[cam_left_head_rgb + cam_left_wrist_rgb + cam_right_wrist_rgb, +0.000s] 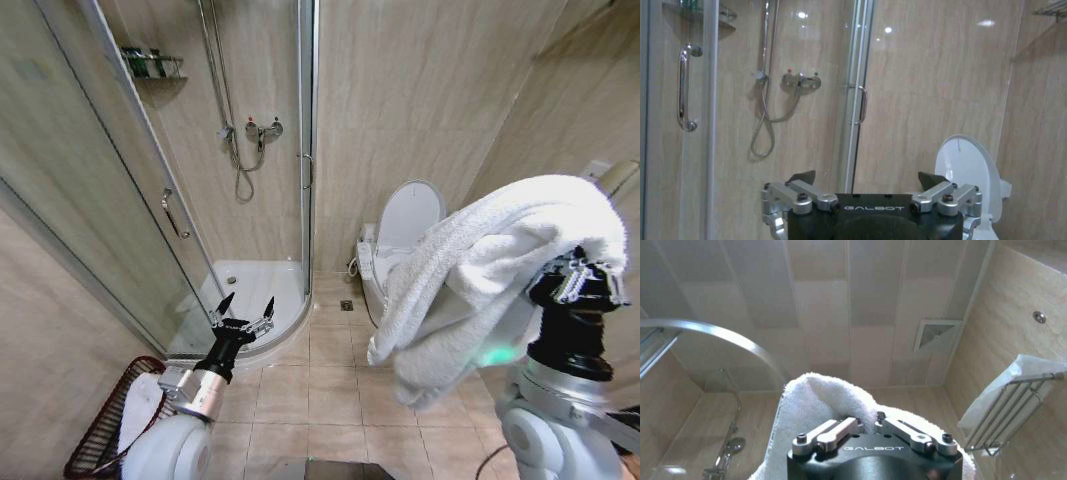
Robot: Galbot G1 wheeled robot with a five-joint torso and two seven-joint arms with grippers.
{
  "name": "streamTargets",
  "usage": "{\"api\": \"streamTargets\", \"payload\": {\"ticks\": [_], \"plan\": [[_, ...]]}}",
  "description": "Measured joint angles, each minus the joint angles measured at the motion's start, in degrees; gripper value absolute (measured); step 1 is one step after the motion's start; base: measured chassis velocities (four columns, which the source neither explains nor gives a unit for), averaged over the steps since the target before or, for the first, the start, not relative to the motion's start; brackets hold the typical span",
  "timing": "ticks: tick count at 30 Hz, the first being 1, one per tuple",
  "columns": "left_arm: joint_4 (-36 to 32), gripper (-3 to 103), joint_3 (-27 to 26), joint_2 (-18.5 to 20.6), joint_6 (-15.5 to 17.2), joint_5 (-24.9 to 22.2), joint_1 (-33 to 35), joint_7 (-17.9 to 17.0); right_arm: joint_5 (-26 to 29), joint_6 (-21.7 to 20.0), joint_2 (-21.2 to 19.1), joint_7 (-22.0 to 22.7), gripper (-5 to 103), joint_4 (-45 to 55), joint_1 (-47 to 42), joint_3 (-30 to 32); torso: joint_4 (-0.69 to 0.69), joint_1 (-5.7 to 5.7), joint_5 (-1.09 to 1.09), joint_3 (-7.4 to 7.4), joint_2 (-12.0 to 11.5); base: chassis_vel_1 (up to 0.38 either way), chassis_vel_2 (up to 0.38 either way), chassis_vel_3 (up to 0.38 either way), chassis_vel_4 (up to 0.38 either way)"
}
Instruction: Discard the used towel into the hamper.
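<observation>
White terry towel (480, 270), thick and crumpled, draped high at right from the right gripper (583, 268) pinched shut on its fold; dark red-brown wire hamper (105, 425) on floor at lower left; left gripper (241, 309) spread open, empty.

I see my right gripper (585, 278) raised at the right, closed on the white towel (480, 270), which drapes over it and hangs leftward. My left gripper (241, 312) sits low at the left, fingers spread, empty. The hamper (100, 425) stands on the floor (320, 400) at lower left, beside the shower (250, 290). The toilet (395, 240) is behind, lid up.
</observation>
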Motion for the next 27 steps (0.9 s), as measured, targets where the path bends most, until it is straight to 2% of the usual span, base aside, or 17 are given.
{"api": "streamTargets", "payload": {"ticks": [7,19,27], "plan": [[0.0,100,0.0,0.0,0.0,0.0,0.0,0.0,0.1,0.1,-0.1,-0.2,3,0.0,-0.1,0.0,0.0,-0.12,0.0,-0.13,-0.2,0.0,0.0,0.0,0.0],[0.0,100,0.0,0.0,0.0,0.0,0.0,0.0,0.2,-0.1,-0.3,0.1,3,0.0,0.1,0.2,0.0,-1.81,0.0,-2.1,-3.9,0.0,0.0,0.0,0.0],[0.0,100,0.0,0.0,0.0,0.0,0.0,0.0,0.5,0.1,-0.2,0.2,3,0.0,0.2,0.2,0.0,-1.94,0.0,-2.26,-4.2,0.0,0.0,0.0,0.0]]}}
